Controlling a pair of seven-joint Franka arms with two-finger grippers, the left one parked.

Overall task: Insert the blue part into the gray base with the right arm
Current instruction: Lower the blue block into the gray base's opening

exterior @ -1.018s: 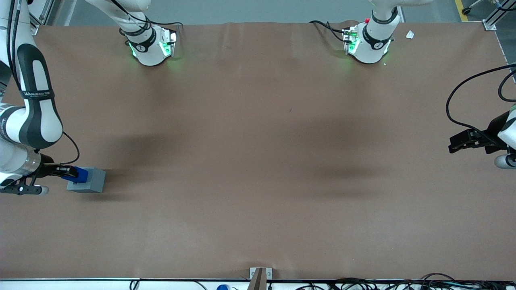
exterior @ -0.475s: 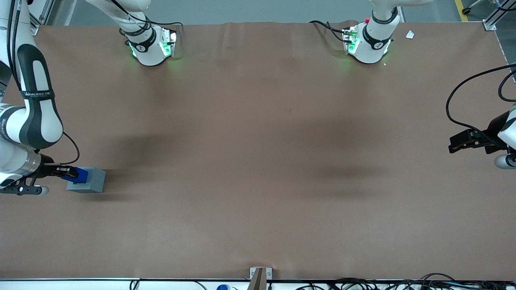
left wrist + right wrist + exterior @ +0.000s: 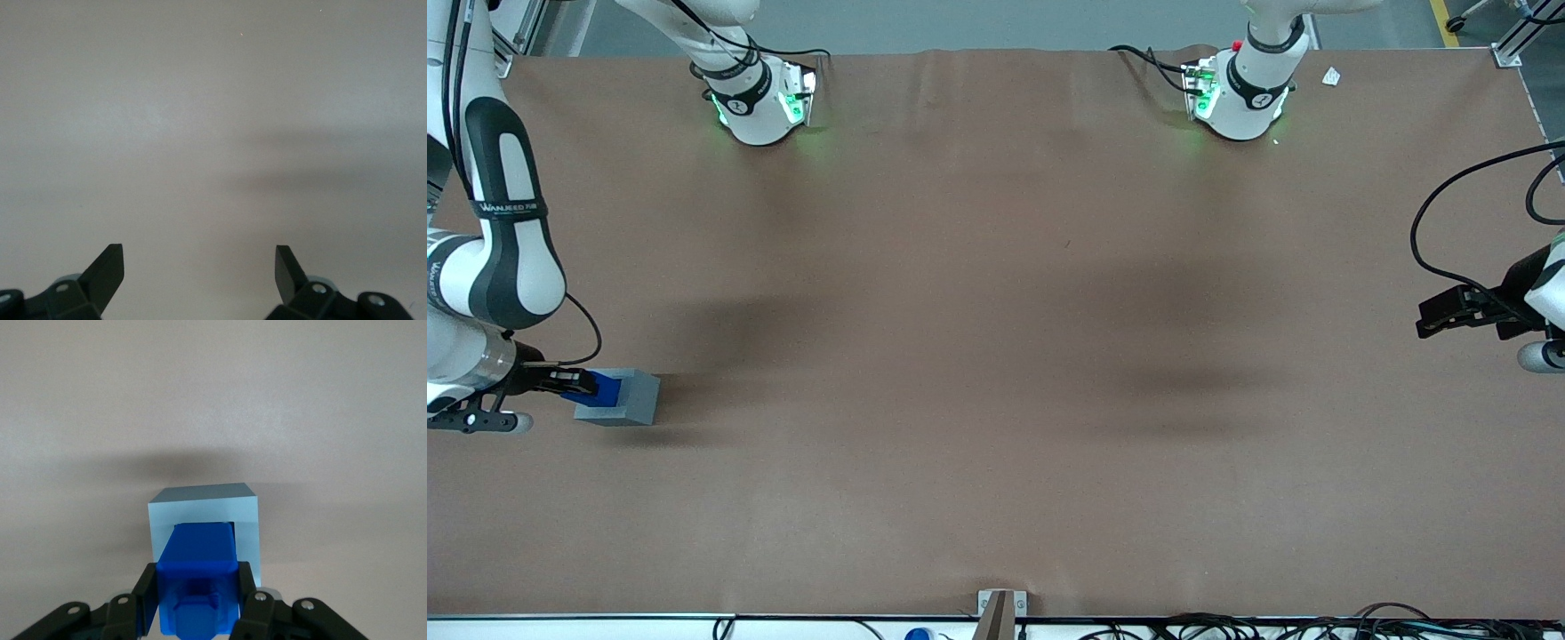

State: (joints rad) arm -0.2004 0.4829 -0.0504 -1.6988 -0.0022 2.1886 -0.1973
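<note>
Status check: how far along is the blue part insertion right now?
Done: the gripper has the blue part clamped between its fingers and has brought it over the gray base. In hand: the part's lower end sits at the base's recess. Left: seating it fully, then letting go.

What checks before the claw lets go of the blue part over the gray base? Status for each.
1. Claw shut on the blue part: ok, a finger on each side.
2. Blue part lined up with the gray base recess: ok, its lower end sits inside the opening in the right wrist view.
3. Blue part fully seated: cannot tell, much of it shows above the base top.
4. Part square, not tilted: cannot tell from these angles.
5. Gray base flat on the table: ok in the front view.
6. Nothing else close to the base: ok.
</note>
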